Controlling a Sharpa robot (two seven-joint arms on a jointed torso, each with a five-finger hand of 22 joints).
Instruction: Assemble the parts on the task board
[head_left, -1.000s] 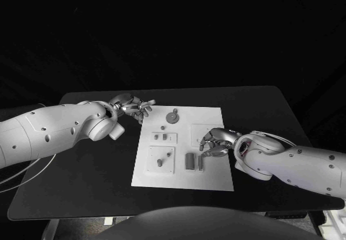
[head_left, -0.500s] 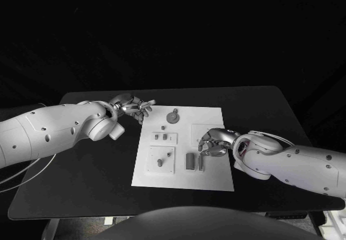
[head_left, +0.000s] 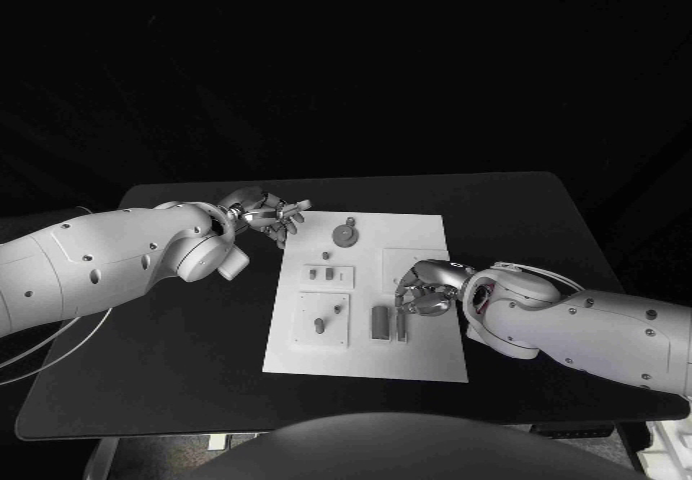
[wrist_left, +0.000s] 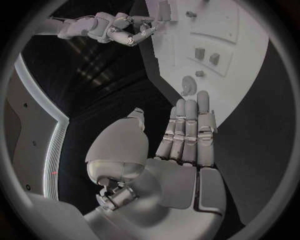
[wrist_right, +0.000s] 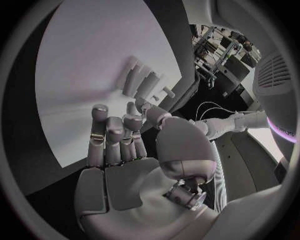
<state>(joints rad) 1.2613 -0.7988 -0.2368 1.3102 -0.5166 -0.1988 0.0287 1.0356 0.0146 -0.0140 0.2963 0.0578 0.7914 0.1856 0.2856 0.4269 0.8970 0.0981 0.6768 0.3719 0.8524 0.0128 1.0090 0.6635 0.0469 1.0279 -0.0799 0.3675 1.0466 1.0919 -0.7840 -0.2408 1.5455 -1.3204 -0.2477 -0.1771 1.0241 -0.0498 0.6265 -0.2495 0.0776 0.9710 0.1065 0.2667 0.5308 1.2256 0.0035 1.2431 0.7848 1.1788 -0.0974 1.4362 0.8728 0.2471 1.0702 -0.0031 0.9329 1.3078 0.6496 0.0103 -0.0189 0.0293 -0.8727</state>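
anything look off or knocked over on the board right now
Nothing stands out. The task board lies flat on the table, the parts sit in place on it, the right robot hand holds nothing above it, and nothing looks spilled or damaged.

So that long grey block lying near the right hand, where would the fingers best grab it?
Probably by its two long flat sides, coming from above. The grey block lies on its side on the task board, its top free. A narrower piece lies close beside it, so the right hand needs a slim pinch.
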